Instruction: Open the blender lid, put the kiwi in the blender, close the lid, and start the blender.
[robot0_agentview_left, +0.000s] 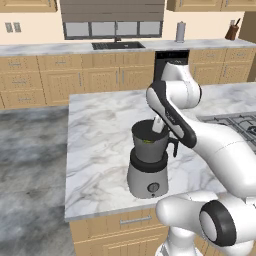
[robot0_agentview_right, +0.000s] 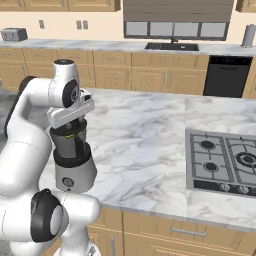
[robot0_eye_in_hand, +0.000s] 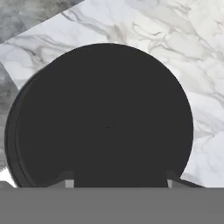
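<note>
Firstly, left base view: the blender (robot0_agentview_left: 148, 165) stands on a marble island counter (robot0_agentview_left: 100, 130) near its front edge; it has a dark translucent jar, black side handle, black collar and rounded silver-grey base with a round front knob (robot0_agentview_left: 153, 188); the white arm (robot0_agentview_left: 175, 115) bends over the blender from its right and hides the right of the jar's rim; the gripper (robot0_agentview_left: 157, 125) reaches down at the jar's mouth; the kiwi (robot0_agentview_left: 148, 141), a small bright green piece, shows through the jar wall; right of the blender lies a gas hob (robot0_agentview_left: 235, 122); far behind the blender, along the back wall, are a dark sink (robot0_agentview_left: 118, 45), a black dishwasher (robot0_agentview_left: 171, 56), a steel canister (robot0_agentview_left: 180, 31) and a knife block (robot0_agentview_left: 232, 31); the cabinets are pale wood with bar handles.

Right base view: the hand sits directly on top of the blender and covers its rim; the green piece shows inside the jar below the hand; a toaster (robot0_agentview_right: 14, 34) stands far behind the blender, to its left.

Hand view: the blender lid (robot0_eye_in_hand: 105, 118), a flat matt black disc, lies face-on over the jar, whose rim (robot0_eye_in_hand: 11, 144) shows beyond the disc's left edge; the gripper is not shut, its fingertips (robot0_eye_in_hand: 69, 181) set at the lid's near edge; whether they clamp the lid cannot be told; veined marble surrounds the blender.
</note>
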